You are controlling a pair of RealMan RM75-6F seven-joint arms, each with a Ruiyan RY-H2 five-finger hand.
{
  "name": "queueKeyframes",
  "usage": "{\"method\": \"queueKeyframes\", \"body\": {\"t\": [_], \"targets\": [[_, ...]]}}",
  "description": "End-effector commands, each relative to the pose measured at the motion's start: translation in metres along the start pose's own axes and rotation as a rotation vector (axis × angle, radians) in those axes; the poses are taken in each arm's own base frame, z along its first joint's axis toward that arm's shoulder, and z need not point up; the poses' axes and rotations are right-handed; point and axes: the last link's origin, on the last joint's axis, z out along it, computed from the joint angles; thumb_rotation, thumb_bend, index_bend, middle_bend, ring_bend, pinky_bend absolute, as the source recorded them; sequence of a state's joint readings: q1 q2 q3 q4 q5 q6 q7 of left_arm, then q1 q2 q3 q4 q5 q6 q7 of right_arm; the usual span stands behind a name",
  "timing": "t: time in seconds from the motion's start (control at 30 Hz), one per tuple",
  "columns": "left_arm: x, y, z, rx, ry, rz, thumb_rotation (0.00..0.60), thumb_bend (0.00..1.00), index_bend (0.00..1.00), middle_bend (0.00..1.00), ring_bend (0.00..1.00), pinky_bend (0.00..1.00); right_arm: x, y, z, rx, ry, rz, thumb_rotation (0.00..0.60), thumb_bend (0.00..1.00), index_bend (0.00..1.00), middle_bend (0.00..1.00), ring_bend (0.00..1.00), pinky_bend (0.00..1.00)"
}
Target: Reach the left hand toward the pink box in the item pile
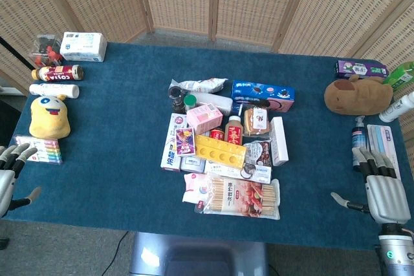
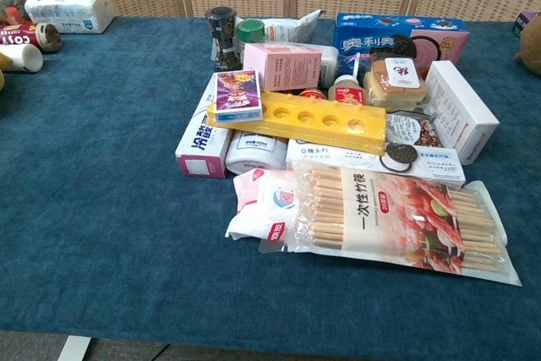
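The pink box [image 1: 204, 117] [image 2: 282, 66] lies in the upper left part of the item pile at the table's middle, between a dark jar [image 1: 176, 99] and a small bottle with a red label [image 1: 233, 130]. My left hand [image 1: 9, 171] hovers at the table's near left corner, far from the pile, fingers spread and holding nothing. My right hand [image 1: 380, 187] hovers at the near right corner, fingers extended, also holding nothing. Neither hand shows in the chest view.
A yellow tray with round holes [image 2: 311, 119], a chopstick pack [image 2: 397, 219], a blue cookie box [image 1: 263, 95] and several other packets crowd the pile. A yellow plush [image 1: 49, 116], bottles and a tissue pack [image 1: 84, 46] sit left; a brown plush [image 1: 358, 94] sits right.
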State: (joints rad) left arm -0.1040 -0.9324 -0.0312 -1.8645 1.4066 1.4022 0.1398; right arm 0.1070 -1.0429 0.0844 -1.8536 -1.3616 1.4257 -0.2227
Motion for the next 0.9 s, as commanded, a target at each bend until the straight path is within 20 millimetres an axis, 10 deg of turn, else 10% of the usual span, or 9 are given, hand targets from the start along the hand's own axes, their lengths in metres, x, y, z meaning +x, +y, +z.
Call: {"method": "queueKeyframes", "body": {"t": [0.03, 0.5, 0.9], "targets": [[-0.001, 0.001, 0.002, -0.005, -0.007, -0.002, 0.600, 0.30, 0.16, 0.15, 0.13, 0.00, 0.000, -0.005, 0.001, 0.012, 0.001, 0.049, 0.391, 0.06, 0.00, 0.00, 0.00, 0.00], [0.003, 0.010, 0.014, -0.046, -0.003, -0.019, 0.600, 0.30, 0.15, 0.15, 0.13, 0.00, 0.000, -0.005, 0.001, 0.027, 0.007, 0.074, 0.388, 0.07, 0.00, 0.00, 0.00, 0.00], [-0.007, 0.054, 0.062, -0.141, -0.130, -0.155, 0.600, 0.29, 0.16, 0.21, 0.21, 0.00, -0.006, -0.011, 0.003, 0.047, -0.017, 0.097, 0.391, 0.06, 0.00, 0.00, 0.00, 0.00]]}}
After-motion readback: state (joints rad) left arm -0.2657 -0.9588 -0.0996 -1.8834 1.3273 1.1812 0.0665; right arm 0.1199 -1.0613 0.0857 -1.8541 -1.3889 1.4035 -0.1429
